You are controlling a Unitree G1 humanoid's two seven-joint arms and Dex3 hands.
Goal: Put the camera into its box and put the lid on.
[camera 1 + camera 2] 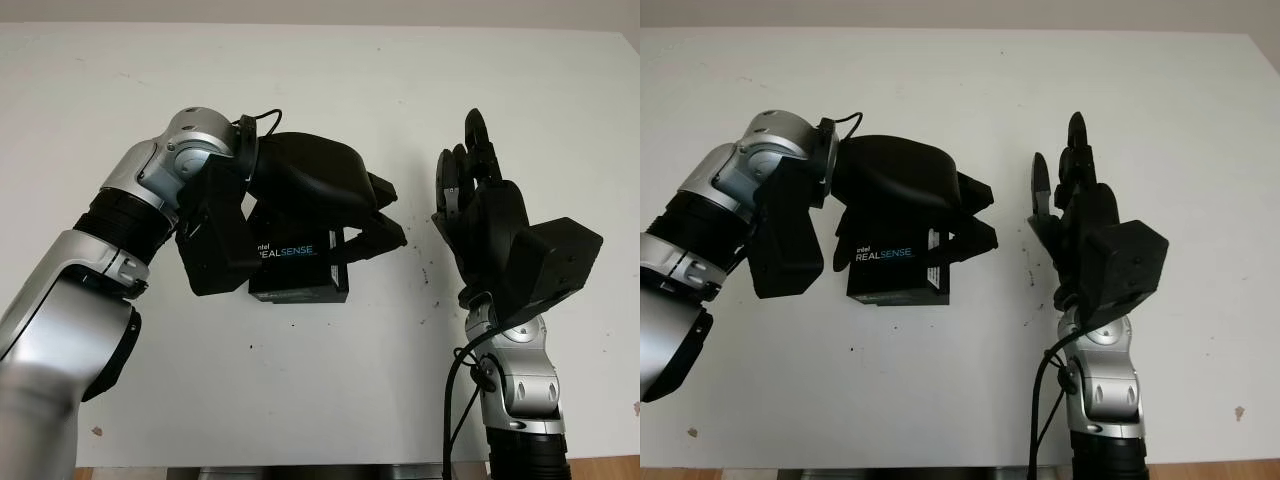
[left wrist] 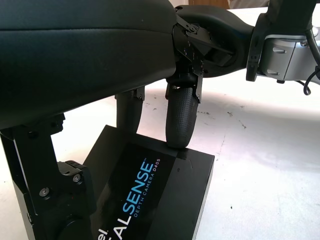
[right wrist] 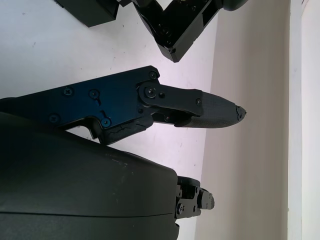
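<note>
Left arm enters from bottom left, elbow bent, forearm angled across toward centre; left hand (image 1: 375, 215) palm down over black box (image 1: 898, 268), fingertips (image 2: 179, 125) pressing on its lid; right arm rises from bottom right, wrist upright; right hand (image 1: 470, 175) open, fingers pointing away from robot, held above counter (image 1: 320, 90), apart from left hand.
</note>
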